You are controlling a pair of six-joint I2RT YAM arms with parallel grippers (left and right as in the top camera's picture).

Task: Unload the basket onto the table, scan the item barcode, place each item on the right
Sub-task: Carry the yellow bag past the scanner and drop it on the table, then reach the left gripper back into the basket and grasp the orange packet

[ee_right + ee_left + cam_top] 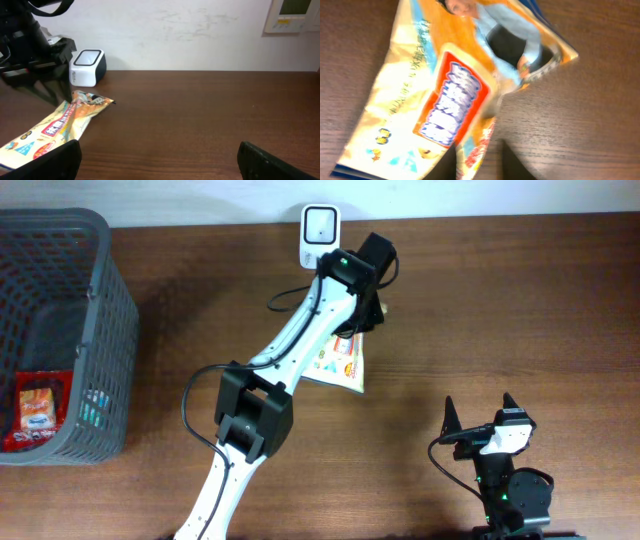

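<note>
Item one, nearest the lens: left arm (pixel 255 415), reaching across the table (pixel 520 300). Grey basket (pixel 112 330) stood far left, with a red packet (pixel 38 412) inside. White scanner (pixel 320 227) sat at the back edge. Orange snack packet (pixel 345 365) lay just before it, with the left gripper (pixel 61 96) at its top end (I couldn't tell whether it was pinching). Right gripper (pixel 480 408) was spread wide and empty.

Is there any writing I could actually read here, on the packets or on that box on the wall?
Snack packet: bold lettering on a red panel, too blurred to read.
Red packet in the basket: print too small to read.
Wall panel: a pale display, no legible text.
Nothing here can be quoted.
</note>
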